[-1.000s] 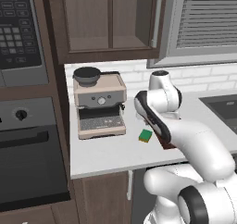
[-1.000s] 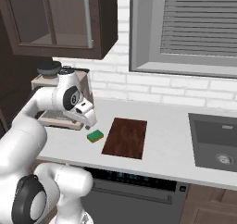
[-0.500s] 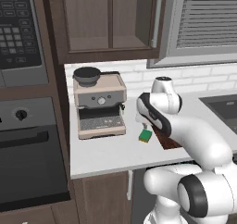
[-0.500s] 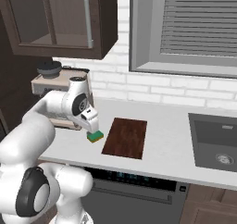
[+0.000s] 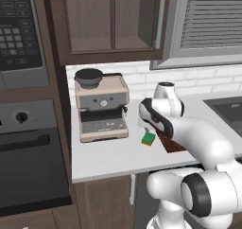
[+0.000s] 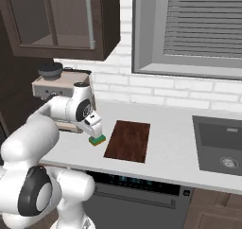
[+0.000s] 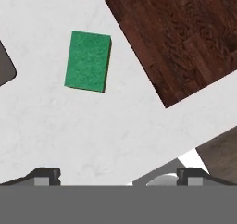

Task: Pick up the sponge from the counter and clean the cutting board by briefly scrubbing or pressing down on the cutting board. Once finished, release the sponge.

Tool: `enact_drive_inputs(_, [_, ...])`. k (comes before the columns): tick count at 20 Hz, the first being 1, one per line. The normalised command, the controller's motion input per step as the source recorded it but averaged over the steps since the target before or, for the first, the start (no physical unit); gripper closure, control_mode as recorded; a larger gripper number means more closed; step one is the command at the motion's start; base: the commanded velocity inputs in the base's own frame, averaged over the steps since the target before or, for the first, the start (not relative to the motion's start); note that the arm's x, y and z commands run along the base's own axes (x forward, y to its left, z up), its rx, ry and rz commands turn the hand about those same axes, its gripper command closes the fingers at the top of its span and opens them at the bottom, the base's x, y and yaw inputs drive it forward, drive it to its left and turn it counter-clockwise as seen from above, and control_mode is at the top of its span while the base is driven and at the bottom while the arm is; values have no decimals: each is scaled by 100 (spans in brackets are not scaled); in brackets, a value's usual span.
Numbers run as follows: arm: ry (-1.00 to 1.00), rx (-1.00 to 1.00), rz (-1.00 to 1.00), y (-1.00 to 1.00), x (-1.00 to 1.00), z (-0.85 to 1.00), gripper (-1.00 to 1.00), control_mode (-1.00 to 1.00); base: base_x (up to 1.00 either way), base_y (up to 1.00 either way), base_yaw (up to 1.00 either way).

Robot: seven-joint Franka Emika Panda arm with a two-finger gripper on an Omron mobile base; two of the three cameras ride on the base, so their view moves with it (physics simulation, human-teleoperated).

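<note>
The sponge lies green side up on the off-white counter, just left of the dark reddish-brown cutting board. My gripper is open and holds nothing; its two fingertips stand wide apart above the bare counter, short of the sponge. From the right base view the hand hangs directly over the sponge, with the cutting board beside it. In the left base view the sponge sits below the wrist, and the arm covers most of the board.
A coffee machine stands on the counter left of the sponge, close to the arm. A dark sink basin is set into the counter at the right. Wall cabinets hang overhead. The counter's front edge runs near the board's corner.
The hand has come down and slightly forward to just above the sponge. The sponge and the cutting board have not moved.
</note>
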Motion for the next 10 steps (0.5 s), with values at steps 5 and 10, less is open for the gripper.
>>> enact_drive_inputs(5, [0, 0, 0, 0, 38, -18, -100, -100, 0, 0, 0])
enact_drive_inputs(10, [0, 0, 0, 0, 31, -16, -100, -100, 0, 0, 0])
